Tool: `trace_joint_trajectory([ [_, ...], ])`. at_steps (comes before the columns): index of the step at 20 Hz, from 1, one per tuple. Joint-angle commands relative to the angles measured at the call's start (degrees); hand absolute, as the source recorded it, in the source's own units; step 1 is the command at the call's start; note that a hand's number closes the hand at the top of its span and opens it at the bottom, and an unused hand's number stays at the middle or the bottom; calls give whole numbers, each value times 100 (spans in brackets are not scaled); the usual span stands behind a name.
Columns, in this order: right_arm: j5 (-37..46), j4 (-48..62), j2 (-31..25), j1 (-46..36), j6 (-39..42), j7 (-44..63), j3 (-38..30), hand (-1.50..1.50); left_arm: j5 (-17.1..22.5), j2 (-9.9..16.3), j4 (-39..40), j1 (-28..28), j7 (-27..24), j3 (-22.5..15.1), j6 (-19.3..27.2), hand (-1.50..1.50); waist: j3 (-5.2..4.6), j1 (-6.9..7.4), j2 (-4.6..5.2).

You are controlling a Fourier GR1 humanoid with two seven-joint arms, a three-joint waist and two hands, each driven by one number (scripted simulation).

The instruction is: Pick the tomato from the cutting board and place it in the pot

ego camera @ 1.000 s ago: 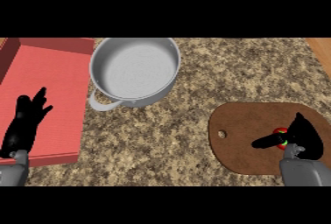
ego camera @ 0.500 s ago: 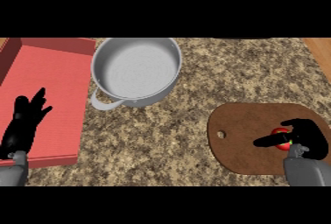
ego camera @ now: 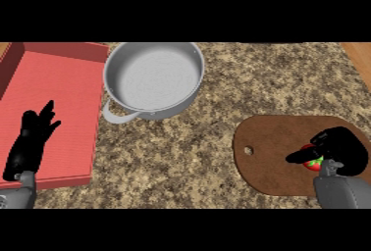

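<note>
A red tomato [ego camera: 313, 163] with a green stem lies on the brown cutting board [ego camera: 275, 147] at the right. My right hand [ego camera: 339, 147] is curled over it, thumb on its left side, and hides most of it. The grey pot [ego camera: 153, 76] stands at the top centre, its inside bare, a handle toward the front left. My left hand [ego camera: 30, 142] rests open over the red tray at the left, fingers up.
A red tray [ego camera: 58, 88] fills the left side beside the pot. Speckled stone counter [ego camera: 181, 152] lies between the pot and the board. A wooden strip [ego camera: 360, 56] shows at the far right edge.
My right hand's fingers have curled down round the tomato, covering less of it. The left hand has not moved.
</note>
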Motion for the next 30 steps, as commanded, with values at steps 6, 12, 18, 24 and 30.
trace_joint_trajectory([
  [6, 176, -787, 137, 23, 1036, -1175, 1973, 150, 92, 77, 10, 133, 8, 157, -141, 0, 11, 16, 9],
  [12, 1051, -1984, 7, -243, 1349, -451, 2414, 150, -36, -66, 210, 217, -182, 155, -112, 0, 9, -32, 17],
  [18, 1807, -3109, 190, -715, 768, -448, 2985, 150, -58, -50, 254, 26, -56, 170, -159, 0, 8, -71, -1],
  [24, 1876, -3387, 632, -2218, 706, -548, 2887, 150, -58, -153, 271, 93, -138, 153, -187, 0, 5, 36, 26],
  [30, 1415, -2458, 993, -3942, 1427, -514, 2207, 150, -214, -174, -103, -142, 442, 52, -212, 0, 12, 49, 35],
])
